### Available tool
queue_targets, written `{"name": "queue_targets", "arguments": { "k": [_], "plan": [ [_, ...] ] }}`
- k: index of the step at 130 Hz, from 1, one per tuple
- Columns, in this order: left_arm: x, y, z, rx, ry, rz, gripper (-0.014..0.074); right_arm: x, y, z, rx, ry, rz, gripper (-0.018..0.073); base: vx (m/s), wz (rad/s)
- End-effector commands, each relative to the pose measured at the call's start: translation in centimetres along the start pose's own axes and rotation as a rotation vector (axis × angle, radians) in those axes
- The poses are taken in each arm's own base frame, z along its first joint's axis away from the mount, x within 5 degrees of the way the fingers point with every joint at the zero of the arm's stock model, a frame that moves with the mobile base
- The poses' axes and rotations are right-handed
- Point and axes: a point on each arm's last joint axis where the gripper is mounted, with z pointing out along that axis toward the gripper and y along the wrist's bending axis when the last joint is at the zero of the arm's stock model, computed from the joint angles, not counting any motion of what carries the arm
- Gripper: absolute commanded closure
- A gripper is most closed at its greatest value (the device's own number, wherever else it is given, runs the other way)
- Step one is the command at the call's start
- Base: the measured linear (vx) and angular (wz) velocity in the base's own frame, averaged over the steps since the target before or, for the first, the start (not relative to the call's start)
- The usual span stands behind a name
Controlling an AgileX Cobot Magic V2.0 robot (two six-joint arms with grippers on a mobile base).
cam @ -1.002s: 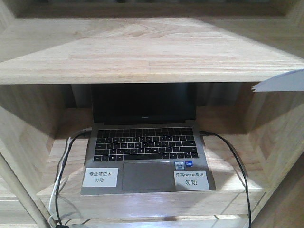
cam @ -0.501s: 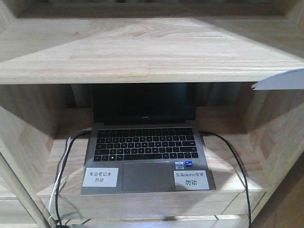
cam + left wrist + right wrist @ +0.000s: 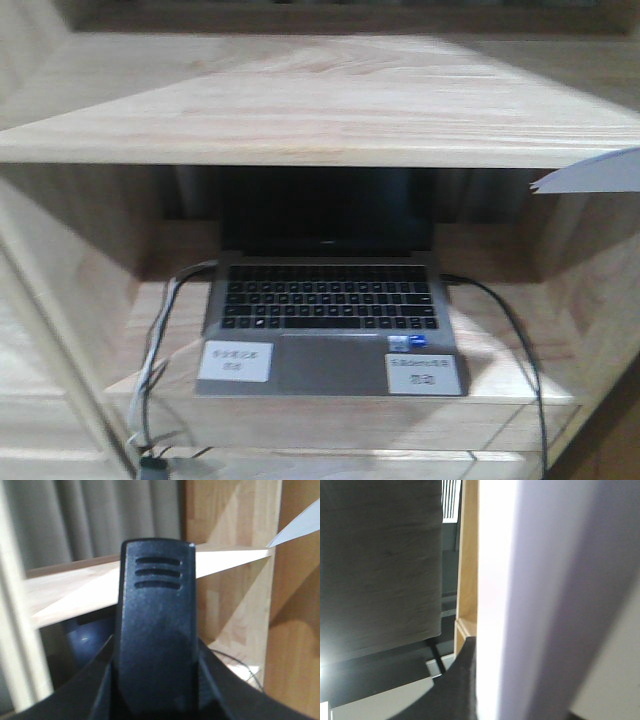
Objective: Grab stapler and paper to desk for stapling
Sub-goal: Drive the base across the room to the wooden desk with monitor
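- The left claw point(image 3: 156, 682) shows only as black shoulders low in its own camera. A black block point(image 3: 156, 595) with three slots stands up between them. I cannot tell whether that block is the stapler or part of the claw, so I cannot tell how the jaws stand. No orange patch shows.
- The shelf unit point(image 3: 300, 110) fills the front view. An open laptop point(image 3: 325, 300) sits in its lower bay, with cables point(image 3: 160, 330) trailing off its left side.
- The paper point(image 3: 590, 172) pokes in at the right edge, its corner in mid-air beside the shelf.
- In the right claw point(image 3: 470, 680) camera, one dark finger lies against the sheet's left face. I judge the sheet to be pinched.
- I judge this to be the carrying step, with the goods off the shelf. The desk is not clearly in view, so the next move calls for turning to find it, keeping the sheet clear of the shelf's edge.
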Motion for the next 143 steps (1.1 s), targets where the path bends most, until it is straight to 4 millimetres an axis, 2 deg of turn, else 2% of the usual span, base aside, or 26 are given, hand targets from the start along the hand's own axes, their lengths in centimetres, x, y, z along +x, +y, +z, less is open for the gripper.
{"name": "queue_targets", "arguments": {
  "k": [1,61,143],
  "plan": [
    [-1.66,0.12,-0.04,-0.003,-0.122,-0.007,0.0603,-0.40,0.73,0.57,-0.042,-0.020,-0.014,0.0565,-0.06,0.23],
    [-1.66,0.12,-0.04,-0.003,-0.122,-0.007,0.0603,-0.40,0.74,0.57,-0.043,-0.020,-0.014,0.0565,-0.09,0.35],
    [-1.66,0.12,-0.04,-0.003,-0.122,-0.007,0.0603,-0.40,0.74,0.57,-0.043,-0.020,-0.014,0.0565,-0.14,0.54]
  ]
}}
